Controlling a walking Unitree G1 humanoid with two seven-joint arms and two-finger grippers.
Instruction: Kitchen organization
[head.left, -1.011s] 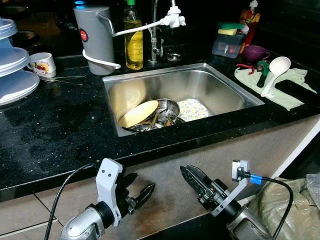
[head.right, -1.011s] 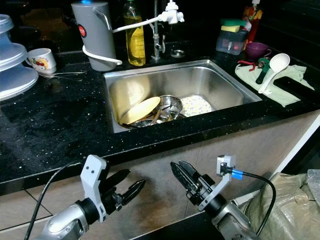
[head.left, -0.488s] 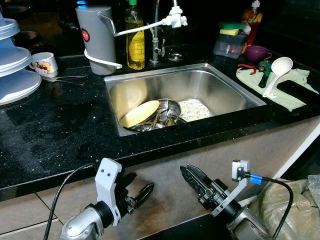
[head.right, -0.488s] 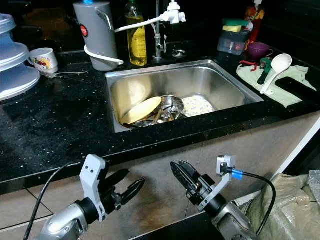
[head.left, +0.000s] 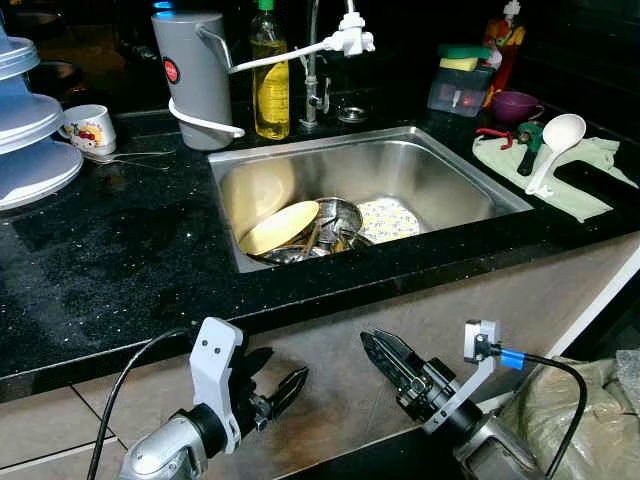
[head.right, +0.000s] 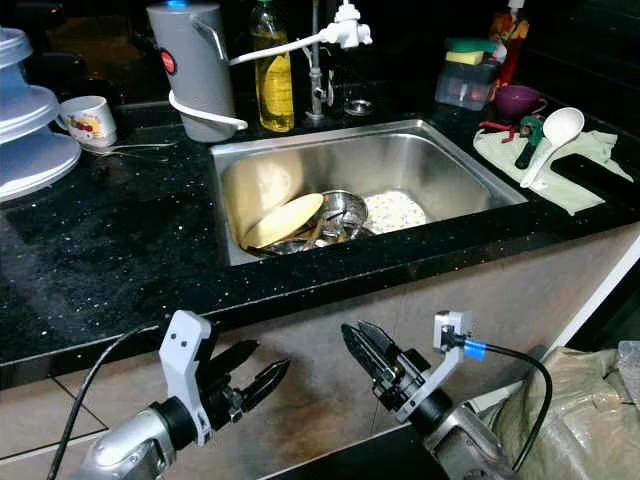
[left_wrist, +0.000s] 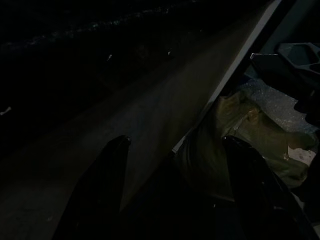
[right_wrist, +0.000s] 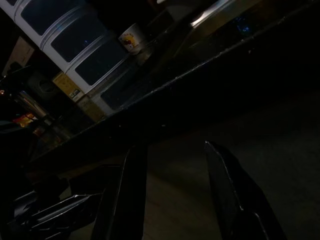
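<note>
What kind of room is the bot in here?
A home kitchen, most likely: a steel sink holding dirty dishes, a tap, and a bottle of dish soap on a black stone counter.

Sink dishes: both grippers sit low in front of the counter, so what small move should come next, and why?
Probably raise the right gripper over the counter edge toward the sink. Both it and the left gripper are open, empty and below the countertop, while the yellow plate leans on the steel bowl unwashed.

Kitchen surfaces: materials and finish
Sink: brushed stainless steel. Countertop: glossy black speckled stone. Cloth: matt pale green fabric.
</note>
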